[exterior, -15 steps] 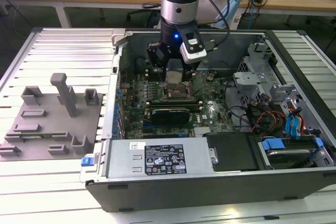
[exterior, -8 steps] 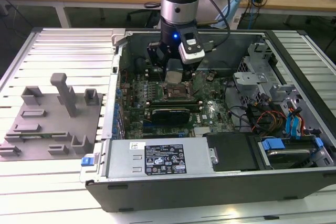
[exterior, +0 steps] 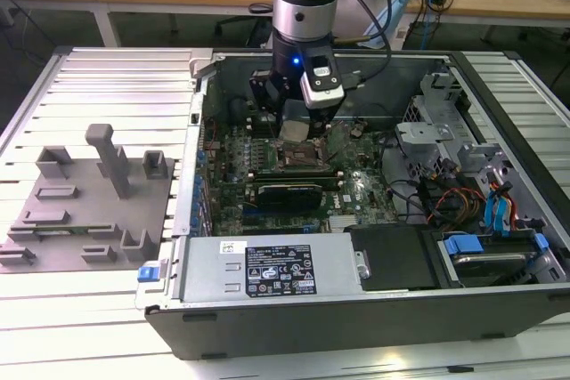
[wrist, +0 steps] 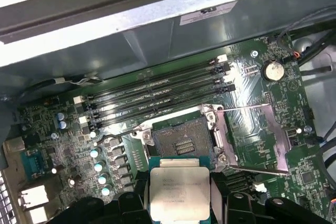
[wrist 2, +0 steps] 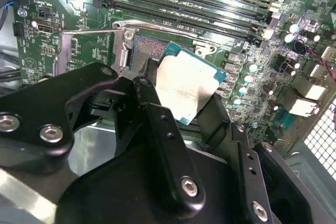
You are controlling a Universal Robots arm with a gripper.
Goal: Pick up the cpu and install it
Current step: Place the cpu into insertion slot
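Observation:
The cpu (wrist 2: 185, 83), a small pale silver square chip, hangs tilted between the black fingers (wrist 2: 156, 121) of my gripper (wrist 2: 184, 100), which is shut on it. In the first wrist view the cpu (wrist: 179, 191) sits just short of the open dark socket (wrist: 181, 139), whose metal load plate (wrist: 252, 139) is swung aside. In the exterior view my gripper (exterior: 295, 137) holds the cpu (exterior: 296, 128) a little above the socket (exterior: 294, 160) on the motherboard inside the open computer case. The second wrist view shows the socket (wrist 2: 148, 51) partly hidden behind the chip.
Memory slots (wrist: 157, 95) run beside the socket. A long black card (exterior: 289, 193) lies just in front of it. The power supply (exterior: 272, 269), drive cage (exterior: 436, 131) and cables (exterior: 454, 198) crowd the case. A grey moulded tray (exterior: 89, 202) lies at the exterior view's left.

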